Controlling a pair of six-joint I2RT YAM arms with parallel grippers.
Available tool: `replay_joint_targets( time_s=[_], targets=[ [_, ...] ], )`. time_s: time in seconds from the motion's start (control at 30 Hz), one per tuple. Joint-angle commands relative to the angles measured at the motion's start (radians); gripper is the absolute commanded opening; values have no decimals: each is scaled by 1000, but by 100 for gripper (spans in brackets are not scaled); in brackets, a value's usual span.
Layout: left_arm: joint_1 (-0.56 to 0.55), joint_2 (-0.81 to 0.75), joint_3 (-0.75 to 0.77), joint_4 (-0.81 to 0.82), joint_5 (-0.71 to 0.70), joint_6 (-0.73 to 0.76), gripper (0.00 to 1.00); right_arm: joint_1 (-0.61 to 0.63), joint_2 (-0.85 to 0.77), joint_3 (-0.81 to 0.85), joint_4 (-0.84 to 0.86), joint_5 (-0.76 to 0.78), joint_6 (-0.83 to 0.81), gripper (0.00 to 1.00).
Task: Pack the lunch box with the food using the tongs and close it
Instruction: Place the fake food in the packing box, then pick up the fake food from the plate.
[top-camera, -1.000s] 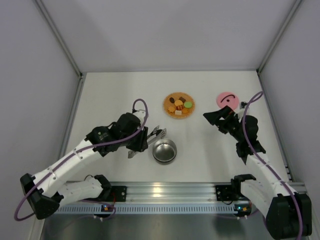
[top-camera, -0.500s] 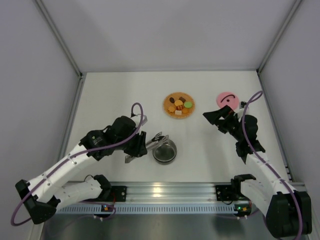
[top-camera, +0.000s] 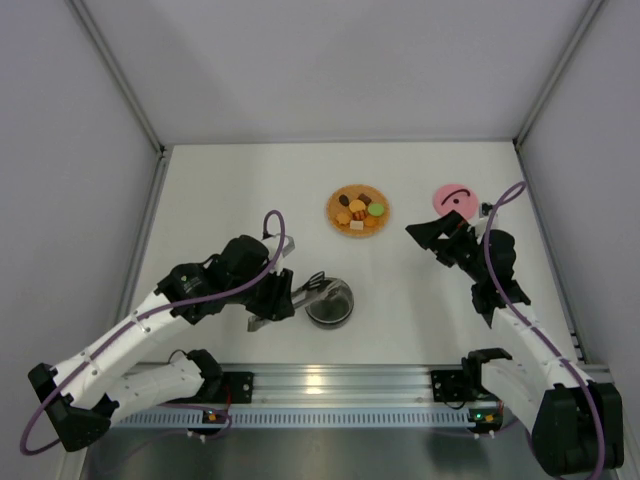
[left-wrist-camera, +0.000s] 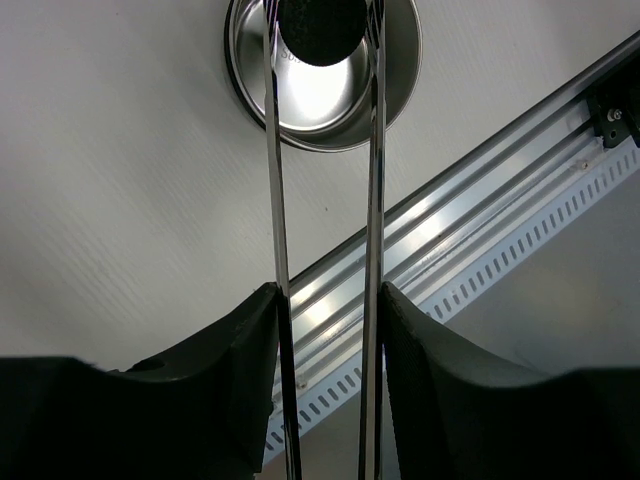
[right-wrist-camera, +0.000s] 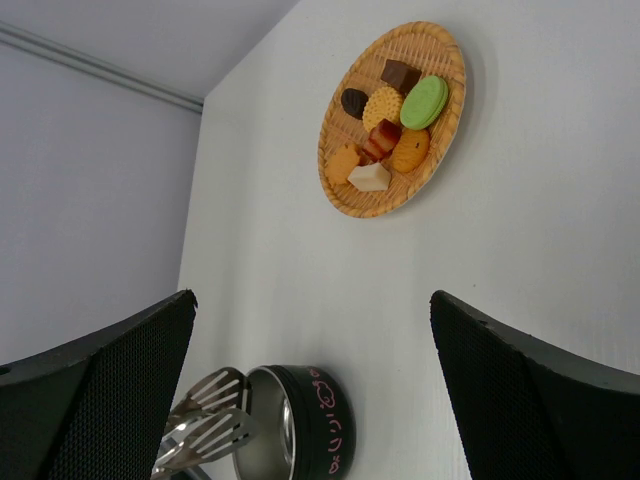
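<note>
White tabletop (top-camera: 220, 200), grey walls all round, and we start over on the left. The left gripper (left-wrist-camera: 328, 300) is clamped on the tongs (left-wrist-camera: 278, 200), with its black fingers (left-wrist-camera: 200, 380) pressing from the outside on both silver arms, which run nearly parallel with a clear gap between them. The tong arms reach straight out ahead of that gripper, and their scalloped tips are right over the lunch box (top-camera: 340, 305), the little steel bowl sitting just beyond the fingertips, lid off. A dark round piece (left-wrist-camera: 322, 28) shows between the tong tips above the bowl. Whether it is pinched or already lying inside, I cannot tell.

Moving right, the woven plate (top-camera: 331, 208) lies farther out from the left gripper, past the bowl, with the food (right-wrist-camera: 385, 130) heaped on it: brown, black, yellow, orange, and one green round (right-wrist-camera: 425, 102).

On to the right gripper (right-wrist-camera: 312, 300): fingers spread wide apart, nothing between them, held above the table. The pink lid (top-camera: 453, 199) lies flat just beyond it, black curved handle up, well apart from the bowl.
</note>
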Motion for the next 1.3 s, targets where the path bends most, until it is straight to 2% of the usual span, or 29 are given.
replay_joint_targets(
  time_s=[0.0, 0.17, 0.43, 0.6, 0.8, 1.0, 1.27],
  targets=[
    [-2, -15, -1, 22, 27, 12, 48, -14, -6, 41, 79, -9, -1, 100],
    [-2, -9, 6, 29, 42, 15, 51, -14, -7, 43, 77, -12, -1, 99],
    [-2, 8, 44, 61, 18, 3, 49, -14, -10, 41, 74, -10, -3, 99],
    [-2, 60, 136, 111, -27, -5, 50, -14, -12, 41, 73, -13, -3, 99],
    [-2, 230, 271, 163, -195, -6, 52, -14, -26, 41, 71, -16, 2, 99],
    [-1, 466, 428, 196, -338, -25, 52, -13, -41, 40, 57, -15, -6, 99],
    [22, 702, 656, 180, -438, -17, 52, -14, -40, 48, 51, -16, -11, 100]
  ],
)
